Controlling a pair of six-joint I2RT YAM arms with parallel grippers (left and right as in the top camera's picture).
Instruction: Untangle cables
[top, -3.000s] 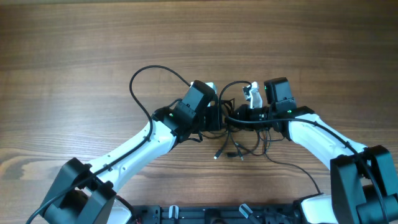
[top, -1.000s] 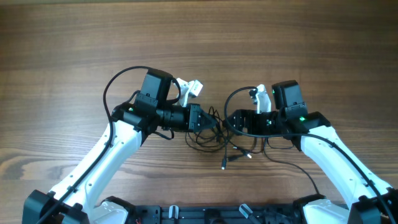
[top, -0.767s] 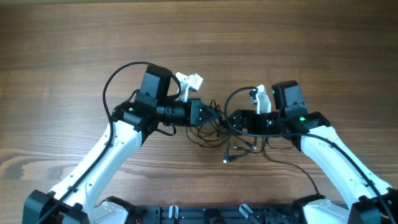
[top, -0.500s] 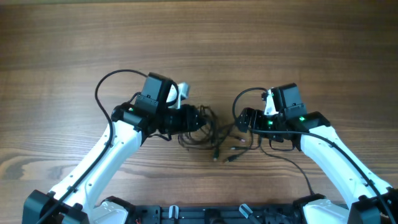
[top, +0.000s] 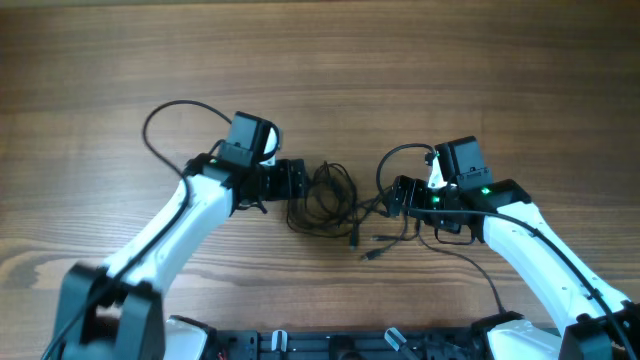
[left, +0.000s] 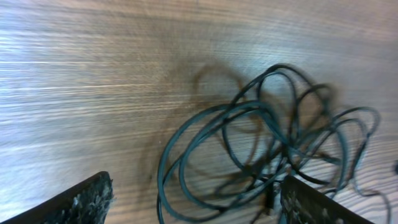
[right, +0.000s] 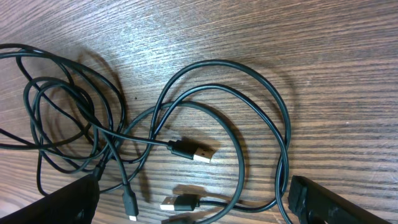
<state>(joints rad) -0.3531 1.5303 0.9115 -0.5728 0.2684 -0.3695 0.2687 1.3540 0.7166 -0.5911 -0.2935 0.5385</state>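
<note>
The cables (top: 325, 195) lie as a loose tangle of thin black loops on the wooden table between my two grippers. My left gripper (top: 297, 191) is open at the left edge of the coil. In the left wrist view the loops (left: 273, 143) lie ahead of its gripper (left: 196, 211) and partly between the spread fingers (left: 81, 202), apart from both. My right gripper (top: 393, 197) is open at the right of the pile. Its wrist view shows its gripper (right: 193, 211) above USB plug ends (right: 193, 151), with nothing held.
Loose plug ends (top: 365, 250) trail toward the near edge of the table. Thick black arm cables (top: 160, 115) arch behind the left wrist and the right wrist (top: 400, 155). A black mounting rail (top: 330, 345) runs along the near table edge.
My left gripper has opened and let go of the cables, then drawn back to the left. The tangle has dropped and spread flat. The right gripper has opened and shifted slightly right.
</note>
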